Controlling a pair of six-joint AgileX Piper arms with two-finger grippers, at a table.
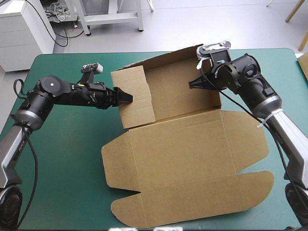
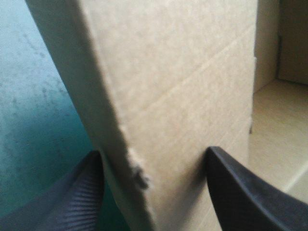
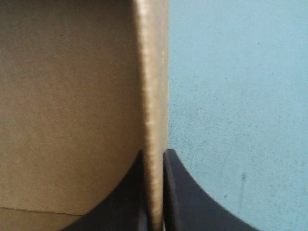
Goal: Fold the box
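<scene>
The brown box [image 1: 183, 149] lies mid-table, its lid flat toward the front edge and its far walls raised around the base. My left gripper [image 1: 126, 97] is at the raised left wall [image 1: 134, 96]. In the left wrist view that gripper [image 2: 155, 150] is open, its black fingers [image 2: 72, 202] standing on either side of the wall's edge [image 2: 168, 96]. My right gripper [image 1: 192, 83] reaches over the right wall from outside. In the right wrist view this gripper [image 3: 154, 151] is shut on the wall's upright edge [image 3: 154, 72], with the box's inside on one side and the cover on the other.
The teal-green cover [image 1: 62, 154] shows bare to the left of the box and in a strip along the right edge [image 1: 284, 82]. The lid's rounded flaps [image 1: 250, 187] reach close to the table's front edge.
</scene>
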